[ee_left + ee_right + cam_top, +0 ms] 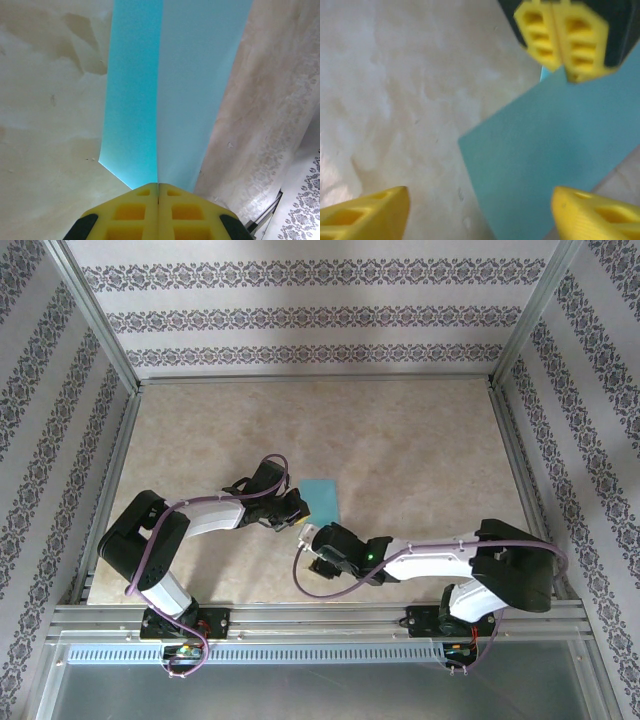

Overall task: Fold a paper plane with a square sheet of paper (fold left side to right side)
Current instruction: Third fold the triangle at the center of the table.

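Sheet: I saw the square sheet of paper (325, 500) lying on the table (430, 450), beyond the near rail (320, 615) and about level with the middle of its length. From above it read as a strip narrower than a square.

Sheet, close up: in the left wrist view it showed two cyan faces, a brighter one and a paler one. They met along a straight line that ran away from the fingertips. I took the brighter face for the flap being carried over, but I could not tell how high it stood off the table.

Left gripper (158, 192): its yellow fingers were pressed together on the sheet's edge, on the side of the paper nearer the rail. In the right wrist view the same closed pair sat on a corner of the paper.

Right gripper (480, 210): it was spread wide and holding nothing. It hovered between the rail and the sheet, just beside the paper's near edge, with bare table under one finger and cyan paper under the other.

Done so far: by my reading, the left side had been picked up and was partway across to the right.

Left to do: I judged the edges were not yet matched, the crease was not pressed flat, and every later fold was ahead of me.

Watch point: with a single pinch, the thin paper could skew before the open gripper came down on it.
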